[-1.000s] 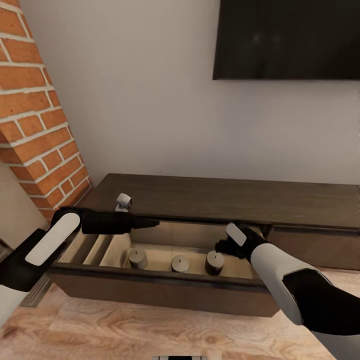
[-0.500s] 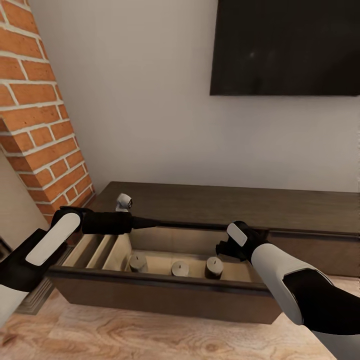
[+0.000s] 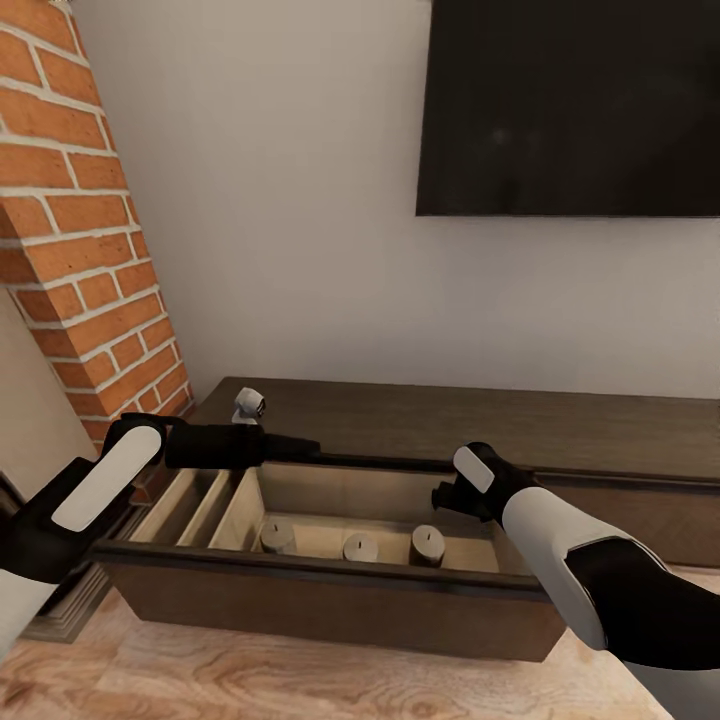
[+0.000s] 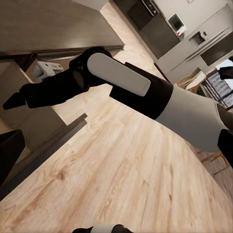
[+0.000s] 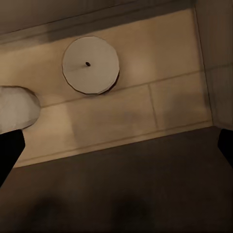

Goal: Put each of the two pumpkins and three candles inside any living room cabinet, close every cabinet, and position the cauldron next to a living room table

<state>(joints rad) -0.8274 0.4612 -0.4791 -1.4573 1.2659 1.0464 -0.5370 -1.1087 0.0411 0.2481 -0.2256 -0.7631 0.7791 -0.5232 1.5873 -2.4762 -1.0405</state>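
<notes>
Candles, three stubby tan cylinders [image 3: 359,545], stand in our dark brown wooden cabinet's [image 3: 330,605] open drawer at lower centre; only the view has tilted upward since. Right gripper [image 3: 443,496] hovers spread above them; left gripper [image 3: 305,445], state unclear; pumpkins remain.

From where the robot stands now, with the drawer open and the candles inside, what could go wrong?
1. The right gripper hangs just above the open drawer; if the drawer were pushed shut now, it might catch on the cabinet.
2. The three candles stand loose and upright; a hard push could tip them.
3. The left gripper is held high, clear of the drawer's back edge, and is unlikely to get pinched.
</notes>
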